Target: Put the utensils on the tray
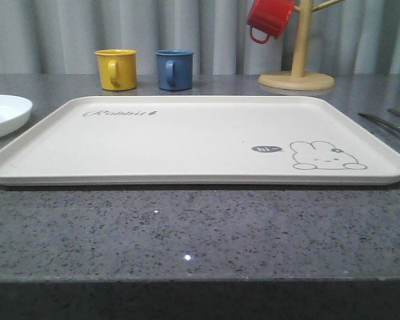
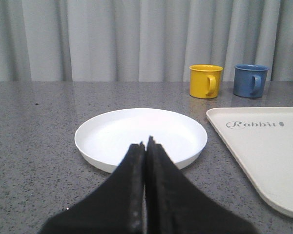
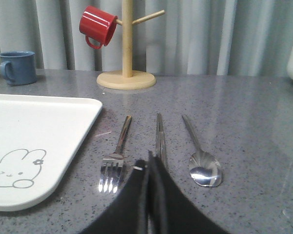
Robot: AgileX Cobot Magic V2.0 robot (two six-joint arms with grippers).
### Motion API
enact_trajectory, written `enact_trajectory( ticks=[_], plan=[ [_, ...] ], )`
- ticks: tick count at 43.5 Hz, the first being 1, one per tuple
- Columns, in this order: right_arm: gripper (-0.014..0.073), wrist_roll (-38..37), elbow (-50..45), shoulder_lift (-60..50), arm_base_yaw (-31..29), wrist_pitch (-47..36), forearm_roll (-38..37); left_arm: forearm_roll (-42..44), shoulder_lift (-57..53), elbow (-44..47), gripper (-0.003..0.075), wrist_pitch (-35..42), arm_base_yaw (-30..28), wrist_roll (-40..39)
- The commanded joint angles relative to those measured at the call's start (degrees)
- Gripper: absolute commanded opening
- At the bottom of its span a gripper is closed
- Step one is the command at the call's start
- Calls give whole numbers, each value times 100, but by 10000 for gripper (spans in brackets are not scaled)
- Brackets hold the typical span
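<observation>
Nothing on tray (image 1: 187,140) yet. Fork (image 3: 116,156), knife (image 3: 159,136), spoon (image 3: 201,157) laid parallel on surface (image 3: 244,122) beside tray, prob. for easy picking. Right end effector (image 3: 148,168) clenched, empty, near knife; left end effector (image 2: 145,148) clenched, empty, by plate (image 2: 102,141).

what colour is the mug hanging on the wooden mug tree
Red. The glossy red mug hangs from a peg of the pale wooden mug tree, clearest in the right wrist view.

Speckled grey countertop (image 1: 187,227) with tray (image 1: 187,143), plate (image 1: 3,113), mugs (image 1: 117,69), seemingly three utensils (image 3: 158,136).
</observation>
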State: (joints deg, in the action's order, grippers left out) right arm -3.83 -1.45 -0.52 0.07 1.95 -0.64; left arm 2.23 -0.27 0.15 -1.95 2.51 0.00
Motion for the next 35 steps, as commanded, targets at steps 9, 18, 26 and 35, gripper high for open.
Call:
enact_trajectory(
  ticks=[9,18,26,35],
  plan=[
    [-69,19,60,-115,-29,-468,-53,-48,-128,9,-18,474,8,0],
    [-69,19,66,-115,-29,-701,-43,-48,-128,9,-18,604,8,0],
    [-69,19,1543,-67,-29,588,-43,-25,-29,-1311,-18,609,8,0],
    [-69,19,3873,1400,-29,2691,-43,42,1401,-3849,-18,-2029,8,0]
  ],
)
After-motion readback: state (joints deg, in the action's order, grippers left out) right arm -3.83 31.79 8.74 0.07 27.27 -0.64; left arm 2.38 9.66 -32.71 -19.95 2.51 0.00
